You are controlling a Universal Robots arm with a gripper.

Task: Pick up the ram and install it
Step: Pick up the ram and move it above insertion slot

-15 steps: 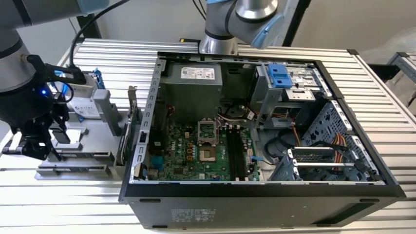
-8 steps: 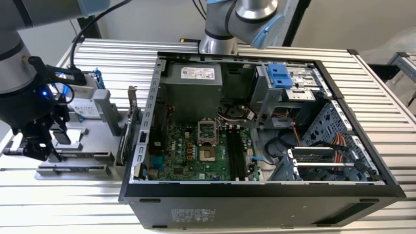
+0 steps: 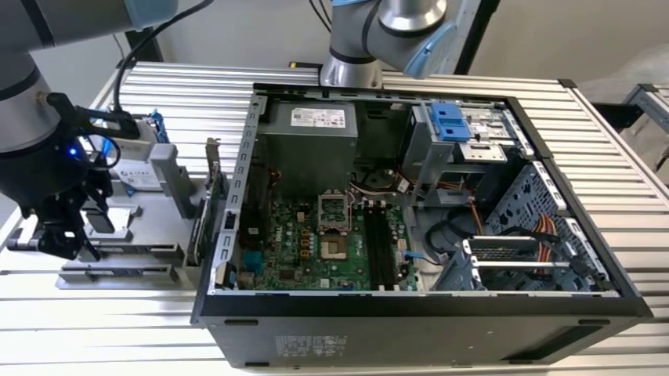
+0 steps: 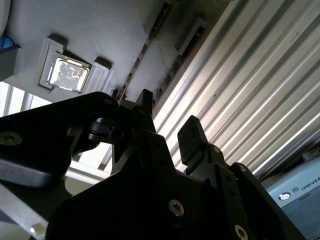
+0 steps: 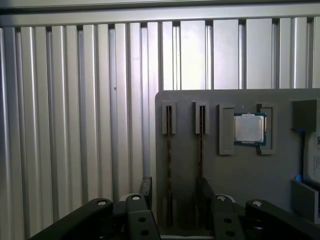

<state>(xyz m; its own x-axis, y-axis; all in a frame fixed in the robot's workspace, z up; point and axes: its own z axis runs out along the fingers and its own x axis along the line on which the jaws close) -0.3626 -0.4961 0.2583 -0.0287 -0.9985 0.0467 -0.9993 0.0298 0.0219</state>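
Ram is stood on edge in a slot of the grey holder, laid on the ribbed bench at the exterior view's left of the computer case. The gripper is held spread, nothing grasped, with the ram seen between its fingers.

Ribbed metal table shines, grey holder looks matt plastic, pincer matt black.

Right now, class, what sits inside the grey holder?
The ram and a second strip stand edge-up in slots; a processor chip lies in a pocket. The open gripper covers part of both slots.
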